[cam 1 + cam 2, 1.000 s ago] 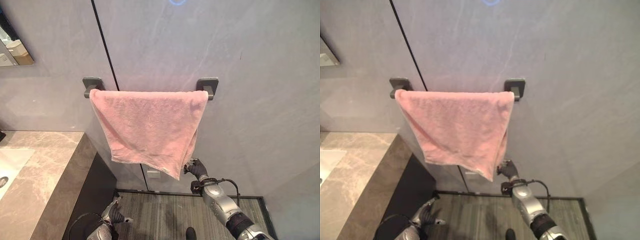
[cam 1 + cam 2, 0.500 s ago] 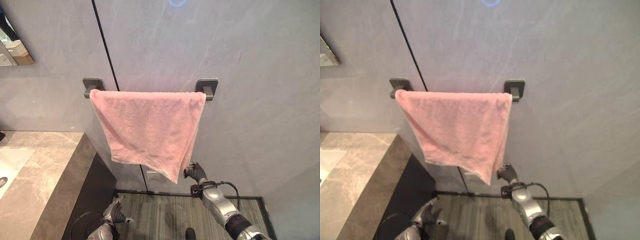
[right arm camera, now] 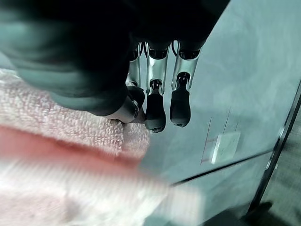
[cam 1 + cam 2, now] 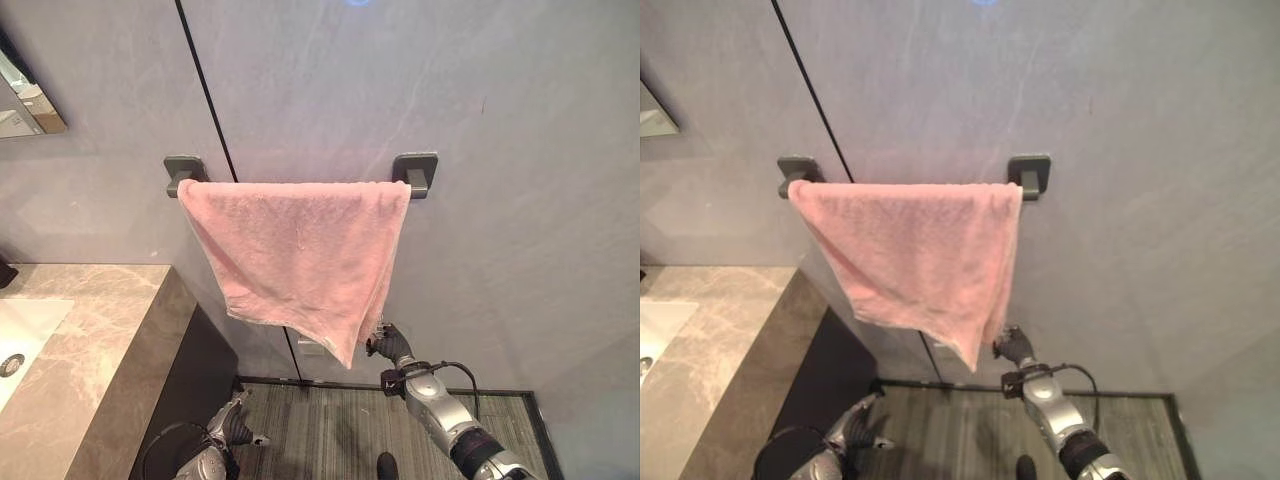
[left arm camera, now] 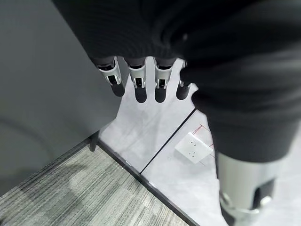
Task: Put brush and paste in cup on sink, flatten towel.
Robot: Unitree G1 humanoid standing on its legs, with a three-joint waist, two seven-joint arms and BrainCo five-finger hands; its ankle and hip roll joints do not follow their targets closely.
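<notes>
towel [image 4: 300,255] is hanging skewed over the wall bar [image 4: 300,183], its right corner drooping lowest. nearest, the left hand [image 4: 235,430] is idling low by the floor, fingers [image 5: 136,84] relaxed and straight, holding nothing. further out, the right hand [image 4: 390,345] is reaching up beside that low corner; a thumb and finger are seeming to pinch the hem, likely to tug it level. beyond, the marble counter [image 4: 90,350] is sitting at left.

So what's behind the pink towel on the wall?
The pink towel hangs over a bar between two dark brackets; the bar itself is covered. Behind is grey wall with a dark vertical seam, and a white socket shows below the hem.
</notes>
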